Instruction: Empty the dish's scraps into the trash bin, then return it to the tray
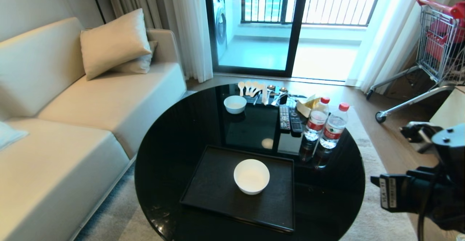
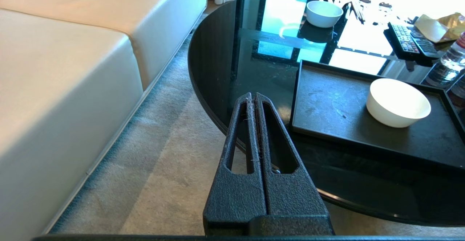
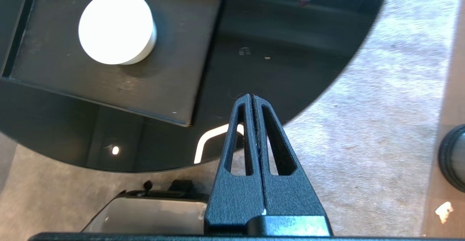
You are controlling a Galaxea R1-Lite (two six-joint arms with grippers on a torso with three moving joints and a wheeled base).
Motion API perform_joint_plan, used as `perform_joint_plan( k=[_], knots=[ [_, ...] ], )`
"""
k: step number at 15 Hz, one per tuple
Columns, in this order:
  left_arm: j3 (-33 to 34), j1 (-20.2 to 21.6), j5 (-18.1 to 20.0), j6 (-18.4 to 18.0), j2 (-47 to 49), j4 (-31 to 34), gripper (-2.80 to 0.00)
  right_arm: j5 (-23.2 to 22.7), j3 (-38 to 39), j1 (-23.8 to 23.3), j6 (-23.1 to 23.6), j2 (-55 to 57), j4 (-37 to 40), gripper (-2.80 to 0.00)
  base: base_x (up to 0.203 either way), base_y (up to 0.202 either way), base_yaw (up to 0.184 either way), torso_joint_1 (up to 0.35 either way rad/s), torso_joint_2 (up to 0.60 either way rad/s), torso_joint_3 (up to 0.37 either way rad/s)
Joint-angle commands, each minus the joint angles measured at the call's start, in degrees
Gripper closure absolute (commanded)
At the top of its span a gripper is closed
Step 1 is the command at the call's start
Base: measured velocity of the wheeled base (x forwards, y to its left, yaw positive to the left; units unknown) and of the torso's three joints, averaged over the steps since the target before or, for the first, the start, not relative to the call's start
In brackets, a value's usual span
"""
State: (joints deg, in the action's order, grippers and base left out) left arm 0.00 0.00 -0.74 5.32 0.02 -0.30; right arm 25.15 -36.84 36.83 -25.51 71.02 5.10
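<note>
Right end effector [image 3: 251, 97] shut, above table edge [image 3: 312, 88].

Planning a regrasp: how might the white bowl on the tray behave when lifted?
The dish looks glossy, so probably slippery. It looks empty, so likely light. Its deep sides and narrower base suggest it could tip if nudged at the rim on the tray.

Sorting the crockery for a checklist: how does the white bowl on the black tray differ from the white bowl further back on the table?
The dish sits on the tray; the smaller white bowl stands directly on the glossy tabletop. The dish looks wider and nearer the robot; the smaller bowl lies by the spoons. Both are plain, round, white, upright.
</note>
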Motion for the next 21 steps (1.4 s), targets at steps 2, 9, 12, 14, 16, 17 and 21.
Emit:
perform_joint_plan(
  k=[2,9,12,14,16,17,21],
  knots=[
    [0.00,0.00,-0.05,0.05,-0.02,-0.05,0.00,2.20,8.09,-0.14,1.73,-13.85,-0.05,0.00,0.000,0.000,0.000,0.000,0.00,0.000],
    [0.00,0.00,-0.05,0.05,-0.02,-0.05,0.00,1.10,34.12,-17.22,26.20,-21.46,-31.43,0.00,0.000,0.000,0.000,0.000,0.00,0.000],
    [0.00,0.00,-0.05,0.05,-0.02,-0.05,0.00,-10.03,36.75,-31.61,30.76,-26.22,-35.62,0.00,0.000,0.000,0.000,0.000,0.00,0.000],
    [0.00,0.00,-0.05,0.05,-0.02,-0.05,0.00,-16.74,36.81,-36.81,31.80,-33.62,-31.02,0.00,0.000,0.000,0.000,0.000,0.00,0.000],
    [0.00,0.00,-0.05,0.05,-0.02,-0.05,0.00,-21.40,36.83,-39.52,32.53,-42.07,-22.63,0.00,0.000,0.000,0.000,0.000,0.00,0.000],
    [0.00,0.00,-0.05,0.05,-0.02,-0.05,0.00,-22.53,36.83,-40.11,32.72,-45.53,-18.72,0.00,0.000,0.000,0.000,0.000,0.00,0.000],
    [0.00,0.00,-0.05,0.05,-0.02,-0.05,0.00,-25.76,36.84,-40.99,33.05,-55.13,-8.07,0.00,0.000,0.000,0.000,0.000,0.00,0.000]
  ],
)
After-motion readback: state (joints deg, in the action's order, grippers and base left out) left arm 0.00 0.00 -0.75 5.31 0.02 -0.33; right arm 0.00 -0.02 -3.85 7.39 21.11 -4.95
